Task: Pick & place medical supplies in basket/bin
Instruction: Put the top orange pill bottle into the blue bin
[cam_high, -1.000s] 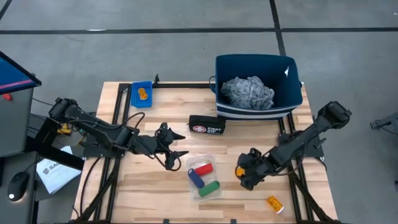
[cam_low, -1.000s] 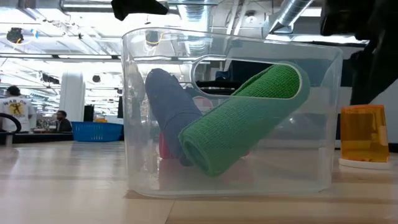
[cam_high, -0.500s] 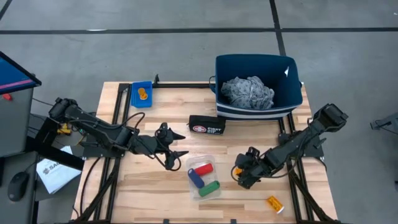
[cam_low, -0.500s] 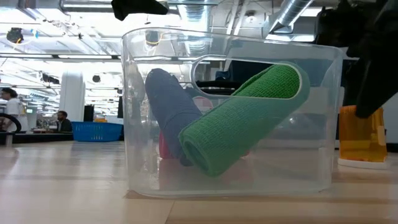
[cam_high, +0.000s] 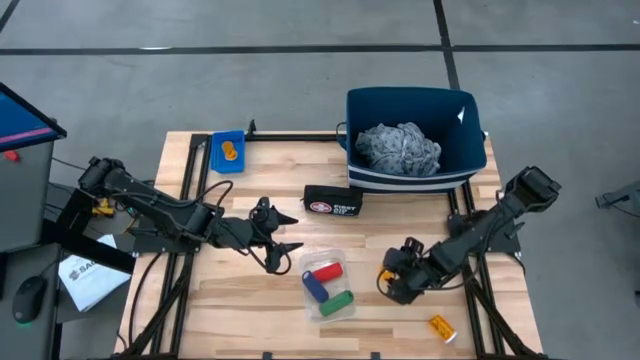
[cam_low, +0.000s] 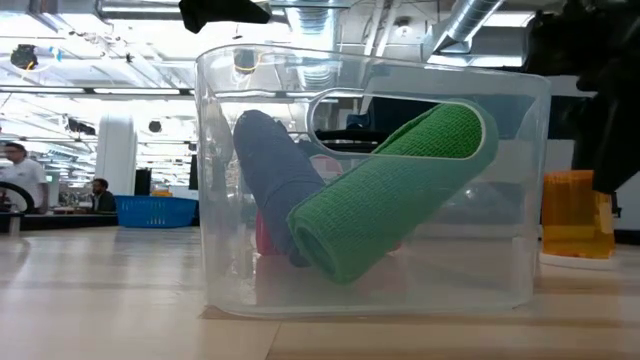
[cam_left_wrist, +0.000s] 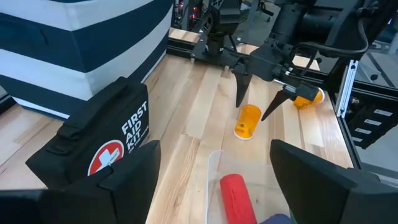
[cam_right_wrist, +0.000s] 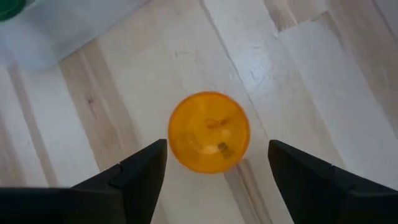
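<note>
1. High view: the right pincer (cam_high: 392, 284) has edged slightly toward the bench's (cam_high: 250, 300) near edge since half a second ago, open over the upright orange pill bottle (cam_high: 386, 275); navy bin (cam_high: 470, 150) holds the grey cloth (cam_high: 398, 147).
2. Low view: that bottle (cam_low: 572, 215) stands clear beside the clear tub (cam_low: 370, 180).
3. Left wrist view: the left pincer (cam_left_wrist: 211, 180) is open, empty.
4. Right wrist view: fingers (cam_right_wrist: 140, 171) straddle the bottle (cam_right_wrist: 209, 131), untouched.

Bare wood around upright pill bottle (cam_right_wrist: 209, 132)

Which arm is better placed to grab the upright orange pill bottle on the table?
The right. The right gripper hangs open directly over the pill bottle, fingers on either side. The left gripper is open too, but across the clear tub.
</note>
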